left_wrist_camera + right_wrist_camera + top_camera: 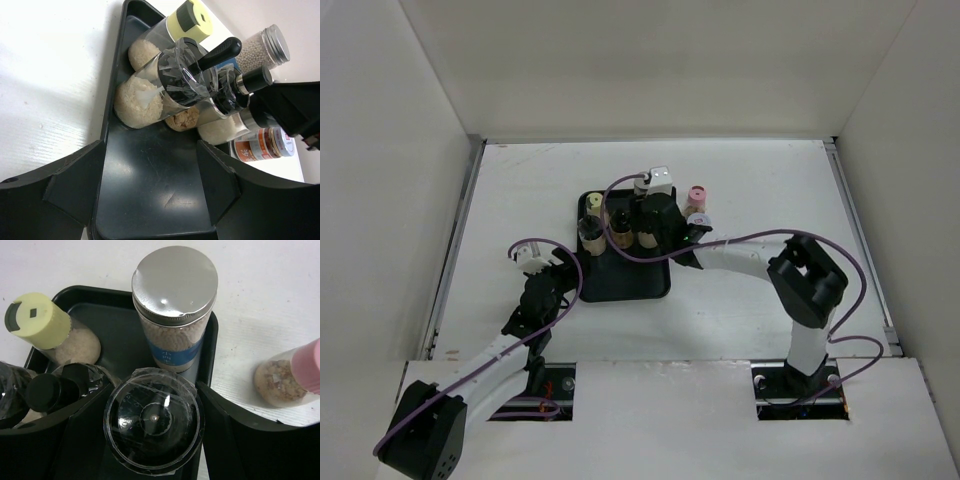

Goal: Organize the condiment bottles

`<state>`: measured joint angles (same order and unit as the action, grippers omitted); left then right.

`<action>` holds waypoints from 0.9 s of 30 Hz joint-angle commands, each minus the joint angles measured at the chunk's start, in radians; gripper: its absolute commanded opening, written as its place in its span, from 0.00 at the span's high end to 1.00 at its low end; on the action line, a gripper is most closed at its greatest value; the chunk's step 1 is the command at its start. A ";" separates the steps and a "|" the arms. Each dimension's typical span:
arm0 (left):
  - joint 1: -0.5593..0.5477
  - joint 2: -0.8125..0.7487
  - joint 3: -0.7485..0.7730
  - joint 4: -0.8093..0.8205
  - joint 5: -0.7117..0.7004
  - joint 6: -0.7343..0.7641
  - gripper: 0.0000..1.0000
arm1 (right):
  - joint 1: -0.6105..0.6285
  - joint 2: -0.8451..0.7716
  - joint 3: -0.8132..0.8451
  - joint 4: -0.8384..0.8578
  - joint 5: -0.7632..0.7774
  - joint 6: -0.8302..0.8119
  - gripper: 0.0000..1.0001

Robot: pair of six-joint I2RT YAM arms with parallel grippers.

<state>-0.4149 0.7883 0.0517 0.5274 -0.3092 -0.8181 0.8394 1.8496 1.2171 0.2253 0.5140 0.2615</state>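
A black tray (630,285) holds several condiment bottles at its back. My right gripper (152,426) is shut on a bottle with a clear cover over a black grinder top (152,420); both fingers touch its cap. Behind it stand a silver-capped jar (175,280) and a pale-yellow-capped jar (37,320), and to its left a black-capped bottle (47,392). A pink-capped jar (287,380) stands on the table just right of the tray, also in the top view (697,197). My left gripper (150,190) is open and empty, low over the tray's bare front floor (145,165).
White walls enclose the table on three sides. In the left wrist view a second clear-covered grinder (175,75) with pale contents stands nearest, and a red-labelled jar (262,145) lies beyond the right arm's dark wrist (290,107).
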 commanded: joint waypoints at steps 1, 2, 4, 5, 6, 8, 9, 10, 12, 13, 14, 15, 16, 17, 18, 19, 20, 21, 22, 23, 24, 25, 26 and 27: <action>-0.003 -0.006 -0.027 0.048 0.001 0.008 0.28 | 0.011 0.014 0.056 0.144 0.011 0.019 0.40; -0.003 -0.003 -0.027 0.048 0.001 0.008 0.28 | 0.011 0.022 0.055 0.147 0.011 0.021 0.38; -0.006 0.008 -0.023 0.049 0.001 0.010 0.28 | 0.011 0.033 0.055 0.143 0.012 0.022 0.29; -0.006 0.006 -0.023 0.051 0.001 0.010 0.28 | 0.011 0.030 0.052 0.143 0.014 0.022 0.24; -0.006 0.000 -0.026 0.051 0.001 0.011 0.28 | 0.011 0.017 0.042 0.143 0.017 0.024 0.18; -0.002 -0.003 -0.027 0.051 -0.001 0.010 0.28 | 0.017 -0.019 0.027 0.135 0.020 0.025 0.11; -0.002 0.005 -0.026 0.051 -0.001 0.008 0.28 | 0.017 -0.042 0.021 0.129 0.027 0.024 0.09; -0.002 0.008 -0.024 0.051 0.001 0.008 0.28 | 0.017 -0.064 0.015 0.123 0.032 0.021 0.08; -0.002 0.006 -0.024 0.051 0.002 0.010 0.28 | 0.017 -0.130 -0.013 0.115 0.047 0.016 0.05; -0.002 0.000 -0.026 0.051 -0.001 0.010 0.28 | 0.017 -0.169 -0.036 0.114 0.055 0.015 0.05; -0.002 -0.001 -0.027 0.051 -0.001 0.010 0.28 | 0.017 -0.208 -0.063 0.114 0.060 0.015 0.05; 0.000 0.000 -0.027 0.051 -0.001 0.010 0.28 | 0.017 -0.246 -0.092 0.114 0.061 0.015 0.05; 0.000 0.006 -0.024 0.051 -0.001 0.010 0.28 | 0.017 -0.281 -0.125 0.114 0.064 0.019 0.06; 0.000 0.009 -0.023 0.051 0.002 0.010 0.28 | 0.007 -0.314 -0.160 0.112 0.064 0.024 0.09; 0.000 0.008 -0.023 0.051 0.004 0.010 0.28 | -0.010 -0.343 -0.197 0.111 0.070 0.027 0.12; 0.000 0.002 -0.024 0.051 0.004 0.010 0.28 | -0.024 -0.369 -0.230 0.103 0.081 0.034 0.14; 0.000 -0.003 -0.027 0.051 0.002 0.010 0.28 | -0.036 -0.392 -0.263 0.089 0.090 0.045 0.15; 0.001 -0.003 -0.027 0.051 -0.001 0.010 0.28 | -0.055 -0.412 -0.287 0.065 0.090 0.057 0.15; 0.001 -0.001 -0.027 0.051 -0.001 0.010 0.28 | -0.070 -0.424 -0.306 0.037 0.086 0.070 0.14; 0.001 0.003 -0.026 0.051 0.002 0.011 0.28 | -0.085 -0.429 -0.321 0.011 0.083 0.080 0.12; 0.001 0.006 -0.024 0.051 0.004 0.011 0.28 | -0.099 -0.429 -0.330 -0.009 0.083 0.088 0.10; 0.001 0.003 -0.026 0.051 0.005 0.010 0.28 | -0.108 -0.423 -0.340 -0.024 0.083 0.091 0.08; 0.001 -0.001 -0.027 0.051 0.002 0.010 0.28 | -0.112 -0.417 -0.347 -0.032 0.083 0.094 0.06; 0.003 -0.004 -0.027 0.051 0.001 0.010 0.28 | -0.118 -0.406 -0.358 -0.026 0.081 0.097 0.05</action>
<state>-0.4149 0.7948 0.0517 0.5278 -0.3092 -0.8177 0.7307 1.4231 0.8867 0.2501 0.5808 0.3264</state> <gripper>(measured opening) 0.720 0.944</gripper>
